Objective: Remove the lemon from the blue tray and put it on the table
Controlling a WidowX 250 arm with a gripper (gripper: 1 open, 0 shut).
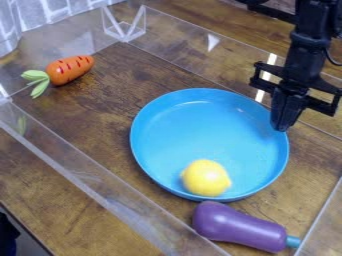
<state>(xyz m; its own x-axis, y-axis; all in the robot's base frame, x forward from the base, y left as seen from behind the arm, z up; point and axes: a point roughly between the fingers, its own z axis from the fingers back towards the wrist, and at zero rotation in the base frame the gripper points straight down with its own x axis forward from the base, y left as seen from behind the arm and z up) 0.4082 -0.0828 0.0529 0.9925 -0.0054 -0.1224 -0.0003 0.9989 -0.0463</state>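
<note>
1. Pincer (279, 128): closed, holding nothing, at the tray's far-right rim.
2. Lemon (206, 178): inside the blue tray (158, 112), near its front wall; we judge the reach runs diagonally across the tray, nearward and left.

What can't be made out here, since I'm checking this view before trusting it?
- Gripper fingertips: too small and dark in the camera view to separate clearly.
- Upper arm: cut off by the top edge.
- Tray floor under the lemon: hidden by the lemon.
</note>
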